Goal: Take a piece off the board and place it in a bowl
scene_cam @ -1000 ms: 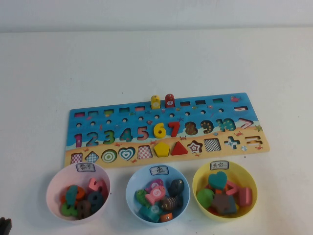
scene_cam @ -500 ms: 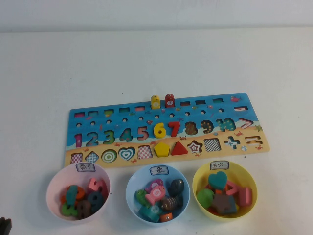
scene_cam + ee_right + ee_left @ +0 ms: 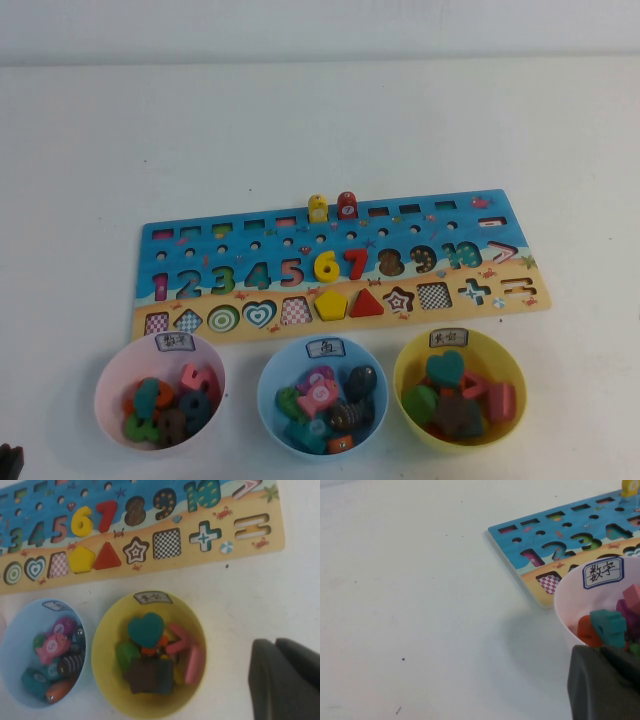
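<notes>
The small red fish-like piece (image 3: pixel 347 205) stands upright in a slot at the far edge of the long board (image 3: pixel 400 232), next to a similar yellow block (image 3: pixel 318 208). The light blue bowl (image 3: pixel 270 375) sits in front of the board's middle and holds several fish pieces. My left gripper (image 3: pixel 600 652) is shut and empty, low beside the pink bowl (image 3: pixel 565 605); only its tip shows at the high view's bottom left corner (image 3: pixel 8 462). My right gripper (image 3: pixel 275 647) is shut and empty, near the yellow bowl (image 3: pixel 102 630); it is out of the high view.
The pink bowl (image 3: pixel 110 380) holds number pieces and the yellow bowl (image 3: pixel 405 365) holds shape pieces; they flank the blue bowl. A yellow 6 (image 3: pixel 326 265), red 7 (image 3: pixel 355 263), yellow pentagon and red triangle sit in the board. Bare white table lies beyond the board.
</notes>
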You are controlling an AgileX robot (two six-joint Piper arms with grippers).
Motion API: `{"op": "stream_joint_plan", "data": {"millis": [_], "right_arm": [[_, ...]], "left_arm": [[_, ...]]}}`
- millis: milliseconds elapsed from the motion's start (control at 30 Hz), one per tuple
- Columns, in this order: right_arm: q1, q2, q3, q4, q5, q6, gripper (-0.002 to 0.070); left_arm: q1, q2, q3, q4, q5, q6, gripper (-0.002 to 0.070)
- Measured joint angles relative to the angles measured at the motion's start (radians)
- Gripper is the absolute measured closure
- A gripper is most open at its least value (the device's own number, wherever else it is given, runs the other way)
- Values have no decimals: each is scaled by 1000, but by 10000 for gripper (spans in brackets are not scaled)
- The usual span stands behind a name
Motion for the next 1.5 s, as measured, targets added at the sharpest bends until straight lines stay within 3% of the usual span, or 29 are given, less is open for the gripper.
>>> {"op": "stream_joint_plan", "data": {"millis": [133,467,600,833,933,1500], "right_arm": [[39,235,-192,-39,58,-20,695],[336,733,-663,-175,140,46,694],[389,894,-842,-197,185,60,653],[410,1085,-1053,-242,177,143,412],[410,1145,-1125,-264,151,180,349],[420,1416,-1442,-310,113,204,322]], "left_arm": [[0,0,0,0,0,0,679],[0,0,0,0,0,0,679],[0,0,0,0,0,0,679],[0,0,0,0,0,0,679],[0,0,0,0,0,0,679],[0,0,0,0,0,0,679]]}}
